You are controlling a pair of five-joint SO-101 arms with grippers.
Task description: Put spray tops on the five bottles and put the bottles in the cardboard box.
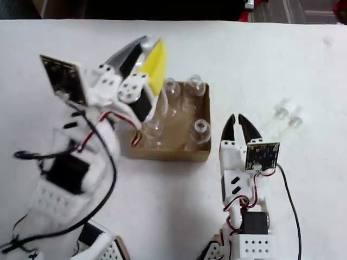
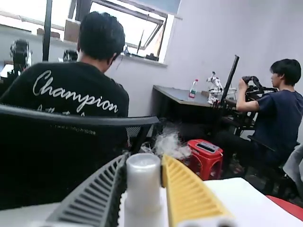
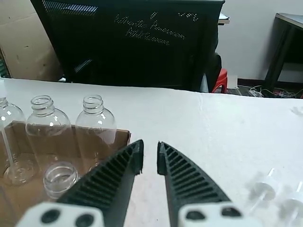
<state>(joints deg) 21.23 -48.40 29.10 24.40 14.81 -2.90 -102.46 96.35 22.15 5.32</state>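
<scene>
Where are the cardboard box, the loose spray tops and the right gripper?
cardboard box (image 1: pixel 168 154): high view, on its front wall.
loose spray tops (image 1: pixel 282 112): high view, on the head of the one nearer the box.
right gripper (image 3: pixel 149 150): right wrist view, midway between its fingertips.

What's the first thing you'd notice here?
The left gripper, with one bright yellow finger and one grey, clamped on a white top by the box. Next, the clear bottles standing in that box mid-table, with the black right gripper beside it.
</scene>
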